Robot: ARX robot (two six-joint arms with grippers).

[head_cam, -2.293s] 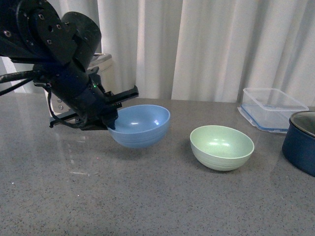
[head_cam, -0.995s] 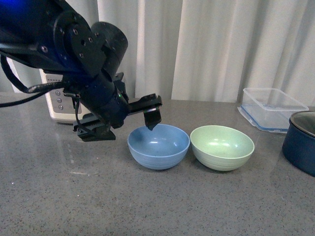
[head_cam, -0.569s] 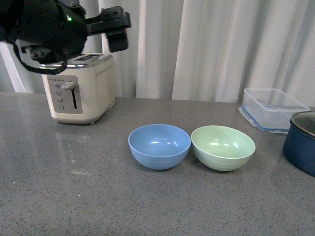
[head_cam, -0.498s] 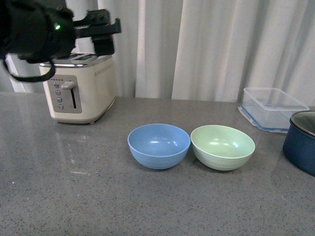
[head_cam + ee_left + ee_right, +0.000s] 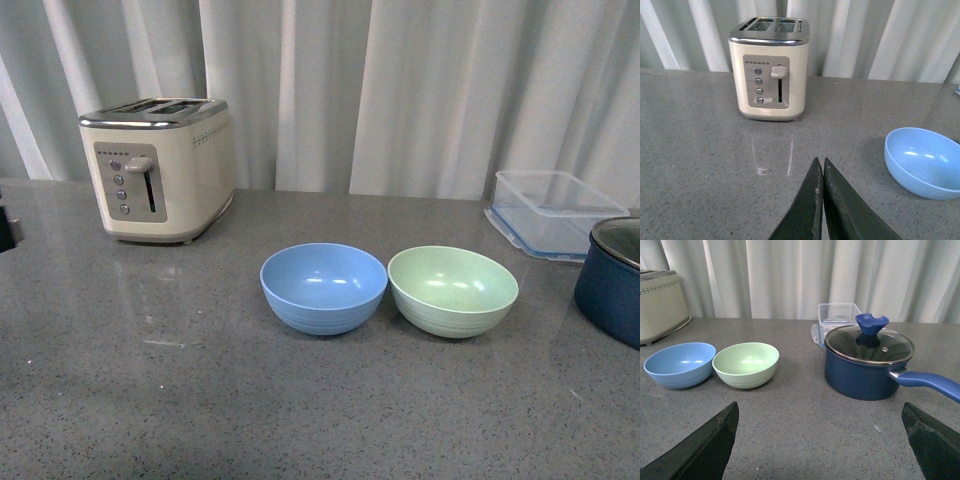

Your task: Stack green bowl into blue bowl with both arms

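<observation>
Left wrist view: the left gripper (image 5: 822,165) has its jaws pressed together on nothing, and the round light sky-blue matte bowl (image 5: 924,161) sits ahead of them, off to one side. The right gripper (image 5: 820,412) has its jaws spread wide; ahead of them the round pale mint-green matte bowl (image 5: 746,364) stands upright just beside the blue one.

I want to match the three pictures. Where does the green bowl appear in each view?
Front view: the green bowl sits right of centre, directly beside the blue bowl.
Left wrist view: the green bowl is not in it; only the blue bowl shows.
Right wrist view: the green bowl stands between the blue bowl and the navy pot.
Shared landmark: the blue bowl, seen in all three.
</observation>
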